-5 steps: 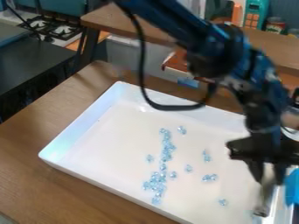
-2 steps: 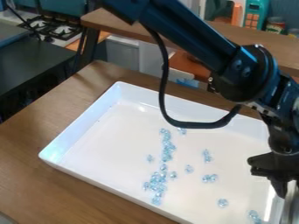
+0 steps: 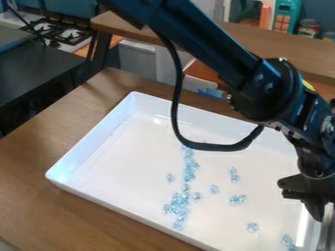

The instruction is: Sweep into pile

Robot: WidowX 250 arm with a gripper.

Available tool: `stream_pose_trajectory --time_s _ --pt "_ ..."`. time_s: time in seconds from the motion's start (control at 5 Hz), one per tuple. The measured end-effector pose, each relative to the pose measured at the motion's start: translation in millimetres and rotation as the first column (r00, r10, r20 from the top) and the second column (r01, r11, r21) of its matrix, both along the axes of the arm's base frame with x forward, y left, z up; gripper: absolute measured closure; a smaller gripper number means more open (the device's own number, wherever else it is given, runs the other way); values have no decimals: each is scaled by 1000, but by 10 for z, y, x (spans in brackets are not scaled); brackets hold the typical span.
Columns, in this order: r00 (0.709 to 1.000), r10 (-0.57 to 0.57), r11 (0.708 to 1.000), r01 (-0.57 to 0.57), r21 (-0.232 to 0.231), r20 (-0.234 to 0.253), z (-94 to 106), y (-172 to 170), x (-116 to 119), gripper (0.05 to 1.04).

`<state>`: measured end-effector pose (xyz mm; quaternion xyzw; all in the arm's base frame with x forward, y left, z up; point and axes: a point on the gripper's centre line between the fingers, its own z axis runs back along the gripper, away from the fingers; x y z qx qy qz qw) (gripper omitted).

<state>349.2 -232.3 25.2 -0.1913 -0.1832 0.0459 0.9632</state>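
Tray on bench, set at a slant. In it, main strip of beads runs back to front nr ctr, bunching at front end. One small bead clump just L of strip; others R of it, incl. a clump twd front and another nr front R corner. Gripper at tray's R end. Arm cable loops above tray's back part. Behind bench: rear table; stove back L, w/ side table in front of it.
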Motion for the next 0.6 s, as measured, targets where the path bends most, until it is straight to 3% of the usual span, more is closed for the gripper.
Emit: stream_pose_trajectory --time_s 0.2,0.6 --pt "1000 3 1000 -3 -31 -1 -16 43 12 746" --pt "997 -41 980 29 -195 -58 -60 208 -20 746"
